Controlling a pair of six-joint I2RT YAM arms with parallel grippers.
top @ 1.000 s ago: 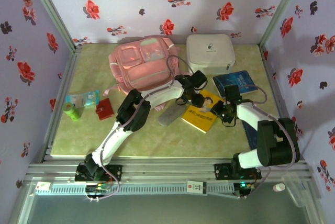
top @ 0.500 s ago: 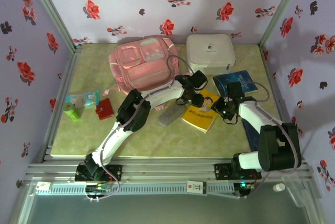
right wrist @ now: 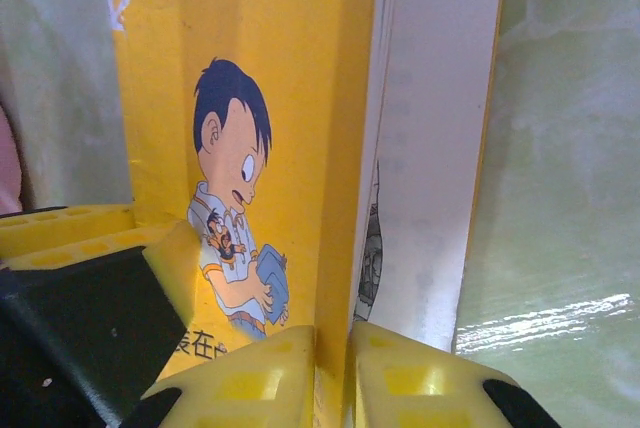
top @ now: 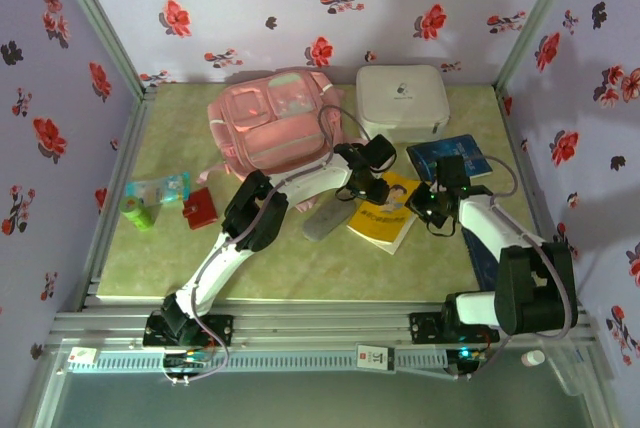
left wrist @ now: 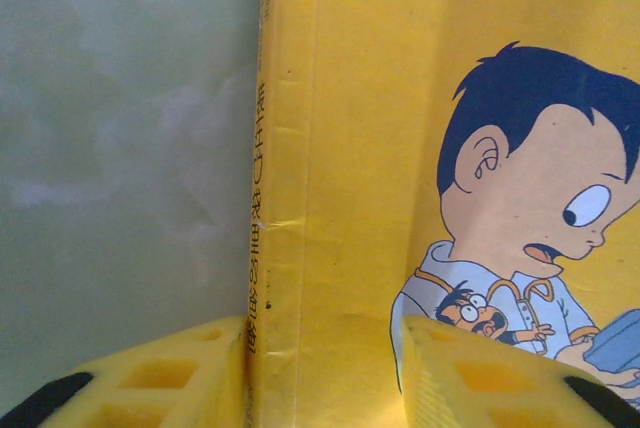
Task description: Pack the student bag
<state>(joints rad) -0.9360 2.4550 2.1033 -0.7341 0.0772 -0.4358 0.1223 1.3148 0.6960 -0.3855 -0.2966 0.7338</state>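
- Your right gripper (right wrist: 333,333) is sitting a touch farther back and to the right than a second ago. Its elbow is lying nearer the base, and its jaws are standing much narrower than they were.
- It is now pinching the right edge of the yellow book (top: 385,210). In the right wrist view the cover edge is sitting between the two nearly closed fingers, with a white page showing just beside it.
- Your left gripper (left wrist: 322,333) is staying where it was, down at the book's left side. Its jaws are standing partly apart and straddling the spine, with one finger toward the desk (top: 300,258) and the other on the cover by the cartoon boy.
- The book is lying near mid-desk between your two grippers, with a grey pouch (top: 322,221) just left of it.
- The bag (top: 272,123) is lying flat at the back of the desk, left of centre, with its pockets facing up. It is just beside the white case (top: 402,96), and both grippers are working in front of it, apart from it.
- A blue book (top: 450,158) is lying in front of the case, just behind your right wrist.
- A red item (top: 198,208) and a green bottle (top: 137,213) are lying near the left edge.
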